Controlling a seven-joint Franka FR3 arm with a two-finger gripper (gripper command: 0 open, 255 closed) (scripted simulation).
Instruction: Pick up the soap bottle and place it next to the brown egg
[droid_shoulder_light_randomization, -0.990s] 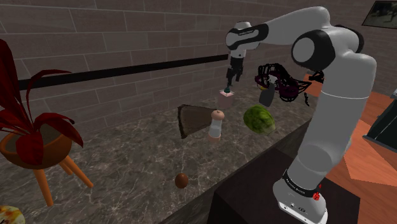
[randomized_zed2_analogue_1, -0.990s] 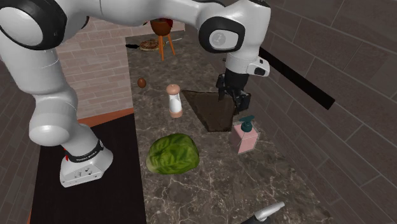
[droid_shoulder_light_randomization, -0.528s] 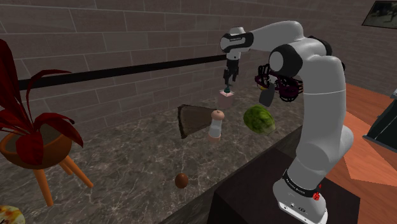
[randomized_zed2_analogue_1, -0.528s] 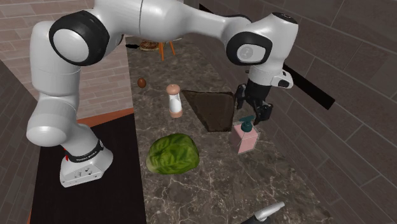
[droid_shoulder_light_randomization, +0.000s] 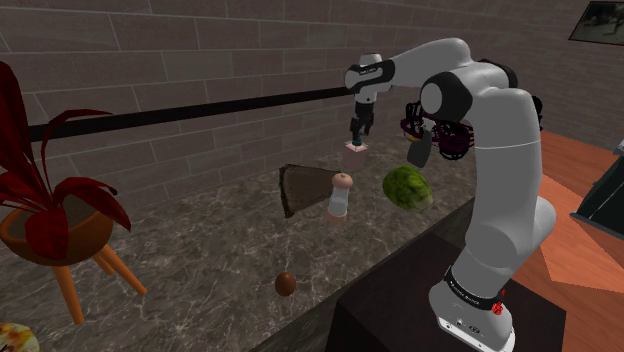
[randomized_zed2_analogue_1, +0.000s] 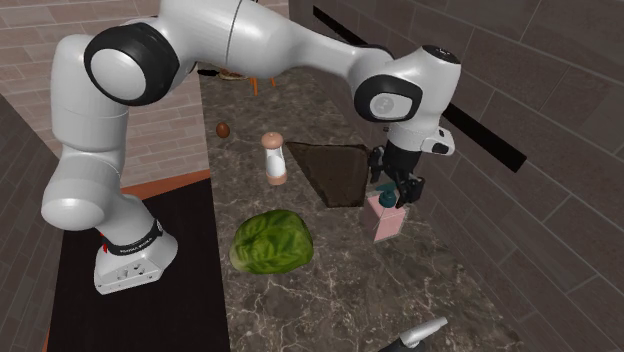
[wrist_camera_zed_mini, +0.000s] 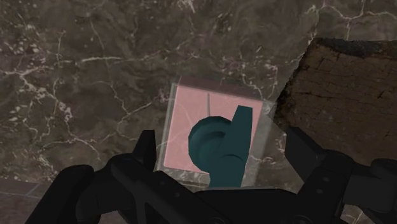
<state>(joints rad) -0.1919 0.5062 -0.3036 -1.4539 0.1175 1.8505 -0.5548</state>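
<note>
Bottle (wrist_camera_zed_mini: 210, 121) stands upright on the dark marbled worktop (wrist_camera_zed_mini: 95, 70), nr the brick wall (droid_shoulder_light_randomization: 200, 60) & just beside a corner of the brown board (wrist_camera_zed_mini: 347, 95). Body is a squarish pink block w/ a clear outer shell that shows as a pale rim round it. On top sits a dark teal pump (wrist_camera_zed_mini: 219, 153) w/ a short spout. From above, in wrist view, the body looks almost square.

Jaws wide, directly over the bottle, one finger each side of it. Small gaps show on both sides, so it is not clasped. In 2nd ext. view the jaws hang round the pump, w/ the pink body visible below them.

Egg (droid_shoulder_light_randomization: 285, 284), small & brown, lies well apart from the bottle, nr the worktop's front edge. In shoulder view the board & a pale shaker (droid_shoulder_light_randomization: 340, 195) lie between the two. Green cabbage (droid_shoulder_light_randomization: 407, 187) sits nr the shaker, towards the stand.
</note>
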